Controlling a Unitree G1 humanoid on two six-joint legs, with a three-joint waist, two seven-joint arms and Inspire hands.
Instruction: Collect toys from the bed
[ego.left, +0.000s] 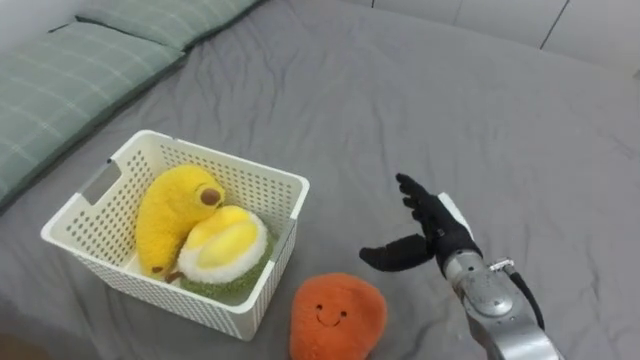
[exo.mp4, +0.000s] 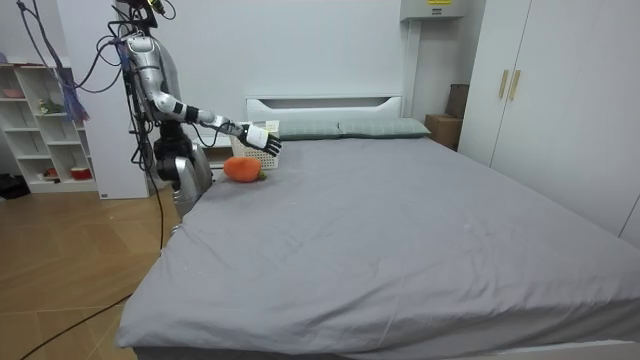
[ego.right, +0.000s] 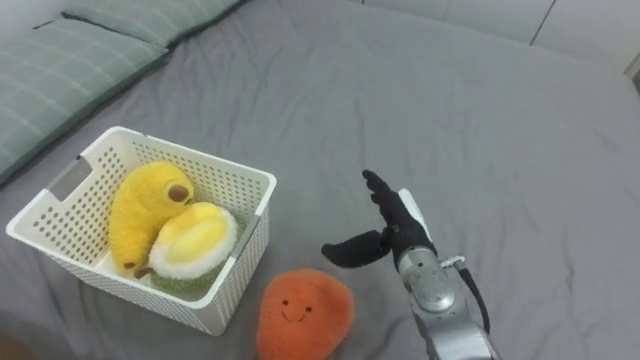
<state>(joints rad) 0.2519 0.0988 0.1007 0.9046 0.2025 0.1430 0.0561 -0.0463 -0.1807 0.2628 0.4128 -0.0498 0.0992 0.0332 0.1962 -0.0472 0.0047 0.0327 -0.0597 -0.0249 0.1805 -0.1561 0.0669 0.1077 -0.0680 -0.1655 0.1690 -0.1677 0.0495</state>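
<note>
The grey bed (ego.left: 450, 100) carries a white basket (ego.left: 288, 184) with a yellow banana toy (ego.left: 170, 212) and a second plush (ego.left: 225, 245) inside. An orange plush toy (ego.left: 338, 315) lies on the bed just beside the basket. It looks light, soft and squashy, so I would grasp it wide around its body. The right robot hand (ego.left: 438, 235) hovers near it, empty, with its fingers spread apart.

2 eye views: head-mounted, near, looking down at bed (ego.left: 420, 90) | room view: far, facing robot | shared: basket (ego.left: 250, 185)
</note>
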